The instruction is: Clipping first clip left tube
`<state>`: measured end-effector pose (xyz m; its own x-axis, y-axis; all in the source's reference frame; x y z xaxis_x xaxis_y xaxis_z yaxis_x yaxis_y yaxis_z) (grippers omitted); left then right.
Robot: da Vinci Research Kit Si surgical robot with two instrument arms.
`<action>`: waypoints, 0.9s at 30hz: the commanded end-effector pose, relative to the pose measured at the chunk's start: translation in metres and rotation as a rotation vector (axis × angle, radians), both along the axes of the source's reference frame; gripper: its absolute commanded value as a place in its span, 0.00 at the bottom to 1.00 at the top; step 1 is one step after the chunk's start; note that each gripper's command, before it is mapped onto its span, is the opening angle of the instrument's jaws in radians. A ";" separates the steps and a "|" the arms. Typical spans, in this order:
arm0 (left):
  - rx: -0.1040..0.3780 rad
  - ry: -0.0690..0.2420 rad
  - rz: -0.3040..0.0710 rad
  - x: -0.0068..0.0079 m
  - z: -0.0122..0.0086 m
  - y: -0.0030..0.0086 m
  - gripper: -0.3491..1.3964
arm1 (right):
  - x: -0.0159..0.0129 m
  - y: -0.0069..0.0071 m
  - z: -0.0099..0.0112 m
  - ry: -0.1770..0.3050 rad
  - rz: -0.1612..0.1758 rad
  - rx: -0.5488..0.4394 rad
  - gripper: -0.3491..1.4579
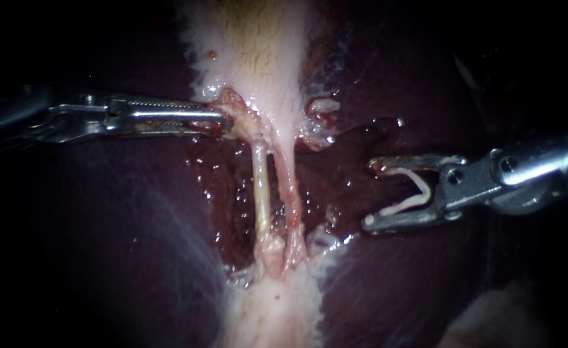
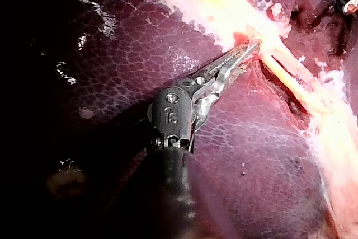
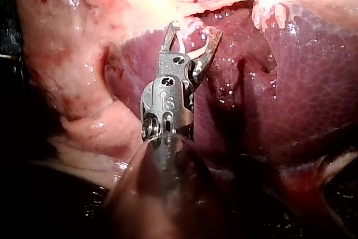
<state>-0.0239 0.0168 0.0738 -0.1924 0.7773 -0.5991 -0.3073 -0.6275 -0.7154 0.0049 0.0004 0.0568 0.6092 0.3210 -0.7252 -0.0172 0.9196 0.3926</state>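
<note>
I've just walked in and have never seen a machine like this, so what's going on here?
Two thin robot instruments are working over a dark liver. The left instrument has its jaws shut on tissue just above two pale tubes. The right instrument carries an open white clip in its jaws and sits off to the side, clear of both tubes. The left tube, which is the one to be clipped, has no clip on it yet, and neither does the right tube.

My left instrument (image 1: pixel 222 120) is slim bright steel with fine-toothed jaws on a black shaft. My right instrument (image 1: pixel 371 193) is stubbier grey metal, with round screws at its hinge.
</note>
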 end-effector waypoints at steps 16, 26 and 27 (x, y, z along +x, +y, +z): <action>0.024 -0.029 -0.022 0.0041 -0.0095 0.0013 0.00 | 0.0001 0.0000 0.0000 0.000 0.001 0.000 0.47; 0.016 -0.036 -0.030 0.0039 -0.0120 0.0008 0.00 | 0.0003 -0.0001 0.0000 -0.001 0.001 0.000 0.47; 0.016 -0.036 -0.031 0.0039 -0.0120 0.0008 0.00 | 0.0004 -0.0002 -0.0001 -0.002 0.004 -0.002 0.47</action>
<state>-0.0200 0.0176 0.0617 -0.1460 0.7920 -0.5929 -0.2997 -0.6065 -0.7364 0.0056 0.0002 0.0566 0.6064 0.3234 -0.7264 -0.0193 0.9193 0.3931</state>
